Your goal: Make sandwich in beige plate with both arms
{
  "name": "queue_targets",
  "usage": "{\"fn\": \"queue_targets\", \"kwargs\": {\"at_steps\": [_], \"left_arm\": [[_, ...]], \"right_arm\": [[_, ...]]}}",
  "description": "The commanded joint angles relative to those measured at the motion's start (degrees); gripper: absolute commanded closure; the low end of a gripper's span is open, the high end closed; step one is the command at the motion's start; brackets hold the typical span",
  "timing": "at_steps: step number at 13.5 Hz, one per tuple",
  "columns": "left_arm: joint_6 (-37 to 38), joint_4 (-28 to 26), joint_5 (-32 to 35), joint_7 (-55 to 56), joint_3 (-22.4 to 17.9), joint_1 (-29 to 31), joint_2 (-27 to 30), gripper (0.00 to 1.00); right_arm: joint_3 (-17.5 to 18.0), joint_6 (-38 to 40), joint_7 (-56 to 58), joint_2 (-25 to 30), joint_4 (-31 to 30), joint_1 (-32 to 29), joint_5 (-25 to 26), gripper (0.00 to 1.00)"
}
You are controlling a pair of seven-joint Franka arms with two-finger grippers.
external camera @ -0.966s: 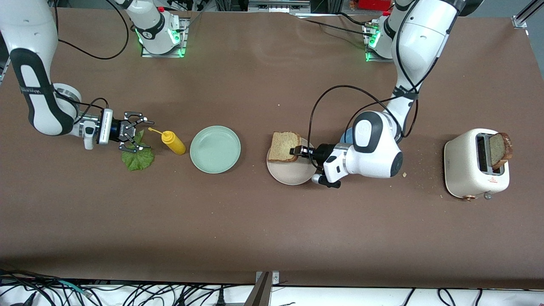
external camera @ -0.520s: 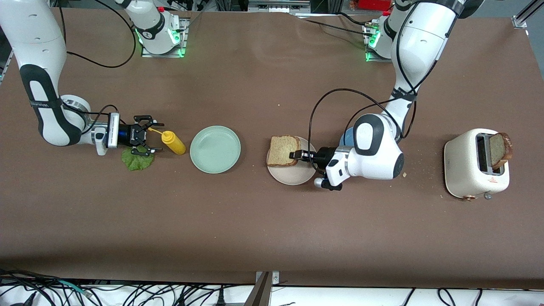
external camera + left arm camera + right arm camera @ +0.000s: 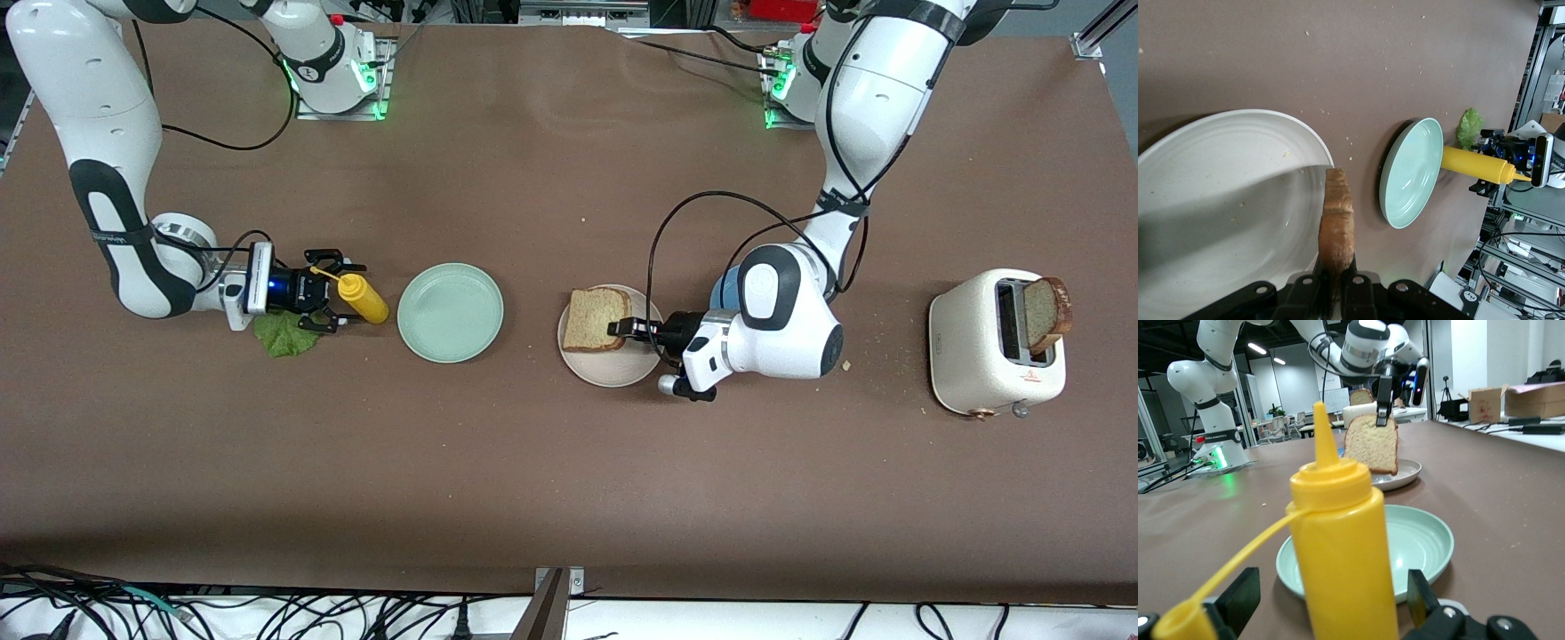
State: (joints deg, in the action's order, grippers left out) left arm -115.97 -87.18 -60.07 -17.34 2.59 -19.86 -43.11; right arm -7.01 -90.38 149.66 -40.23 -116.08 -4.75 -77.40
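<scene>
My left gripper is shut on one edge of a toasted bread slice, which it holds tilted over the beige plate. In the left wrist view the slice shows edge-on between the jaws, above the plate. A second slice stands in the toaster. The green lettuce leaf lies on the table, partly under my right gripper. That gripper is open, one finger on each side of a yellow squeeze bottle, without touching it.
A mint green plate sits between the yellow bottle and the beige plate. A blue plate shows partly past the left arm. Crumbs lie near the toaster at the left arm's end of the table.
My right gripper has slid from over the lettuce toward the yellow bottle and now straddles it. My left gripper has kept the bread slice about where it was over the beige plate.
</scene>
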Motion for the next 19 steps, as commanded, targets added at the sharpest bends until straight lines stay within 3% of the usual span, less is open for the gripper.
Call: {"fn": "queue_targets", "kwargs": {"at_steps": [1,2,3,4,5,11,15,19], "left_arm": [[-0.13,1.14,-1.72,-2.18,-0.3,0.08,-0.92,0.42],[-0.13,1.14,-1.71,-2.18,-0.3,0.08,-0.92,0.1],[-0.13,1.14,-1.63,-2.18,-0.39,0.08,-0.83,0.0],[-0.13,1.14,-1.63,-2.18,-0.57,0.26,-0.83,0.0],[-0.13,1.14,-1.63,-2.18,-0.57,0.7,-0.83,0.0],[0.05,0.79,-1.54,-2.0,-0.74,3.86,-0.39,0.0],[0.13,0.79,-1.45,-1.65,-1.18,5.44,0.39,0.0],[0.22,0.96,3.99,-0.77,-3.03,6.23,1.98,0.0]], "right_arm": [[0.42,1.52,2.47,-1.34,1.47,-0.44,-1.53,0.26],[0.42,1.7,2.57,-1.52,1.47,-0.44,-1.53,0.38],[0.42,2.22,2.13,-1.87,1.47,-0.44,-1.53,0.69],[0.42,2.66,1.78,-1.87,1.56,-0.44,-1.62,0.89],[0.42,2.84,1.69,-1.87,1.9,-0.44,-1.62,1.0],[0.16,3.81,-5.23,1.54,2.43,-0.26,-0.3,1.0],[0.16,3.02,-20.25,6.38,7.08,0.96,5.67,1.0],[0.33,-0.14,-34.4,10.16,11.13,4.38,10.15,1.0]]}}
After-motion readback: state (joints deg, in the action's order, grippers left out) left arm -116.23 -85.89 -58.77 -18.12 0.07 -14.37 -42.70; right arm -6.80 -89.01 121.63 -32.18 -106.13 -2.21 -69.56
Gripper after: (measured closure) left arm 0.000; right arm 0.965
